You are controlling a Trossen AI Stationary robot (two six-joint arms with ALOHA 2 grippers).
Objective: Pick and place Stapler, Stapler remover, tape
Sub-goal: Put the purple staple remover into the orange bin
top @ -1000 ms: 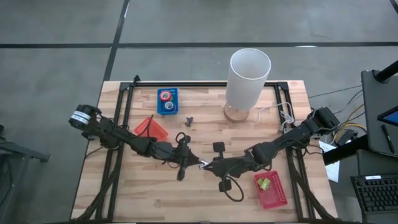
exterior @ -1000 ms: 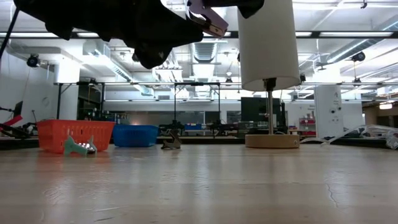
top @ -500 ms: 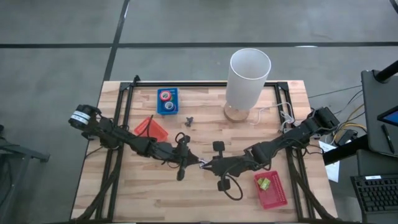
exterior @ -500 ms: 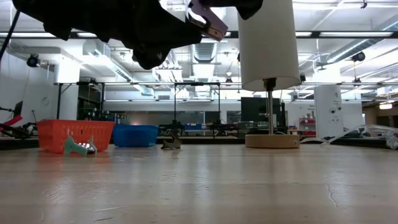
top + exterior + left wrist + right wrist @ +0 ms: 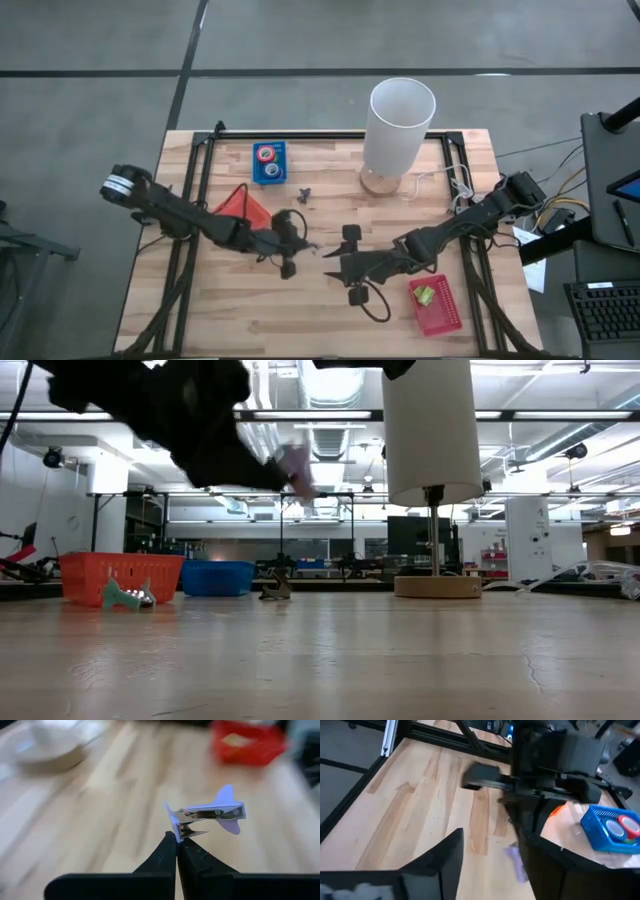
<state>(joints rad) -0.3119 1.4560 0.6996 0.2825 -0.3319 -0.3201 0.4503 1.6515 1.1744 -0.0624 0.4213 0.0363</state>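
A lavender stapler remover (image 5: 207,816) with metal jaws hangs above the table's middle, held by my shut left gripper (image 5: 303,246). In the low view it is a blurred pale shape (image 5: 297,468) at the tip of that dark arm. My right gripper (image 5: 333,264) stands just right of it, open, with its fingers apart from the remover (image 5: 516,862). Red and blue tape rolls (image 5: 267,161) lie in a blue basket (image 5: 282,150) at the far left. No stapler shows. My left gripper pinches the stapler remover between its two fingertips (image 5: 170,845), at the lavender end nearest them (image 5: 173,826). The fingers come from the table's left, slanting down. The remover sticks out beyond the tips, lying sideways and lifted clear of the table.
A white lamp (image 5: 400,125) stands at the far middle-right. An orange basket (image 5: 243,205) sits left, with a teal piece (image 5: 127,595) before it in the low view. A red basket (image 5: 435,305) holds a yellow-green piece. A small dark object (image 5: 303,192) lies beside the blue basket.
My right gripper has opened and let go of the stapler remover. My left gripper has tipped its fingers downward and drawn the remover a little toward the table's left and lower, away from the right gripper, which has stayed where it was.
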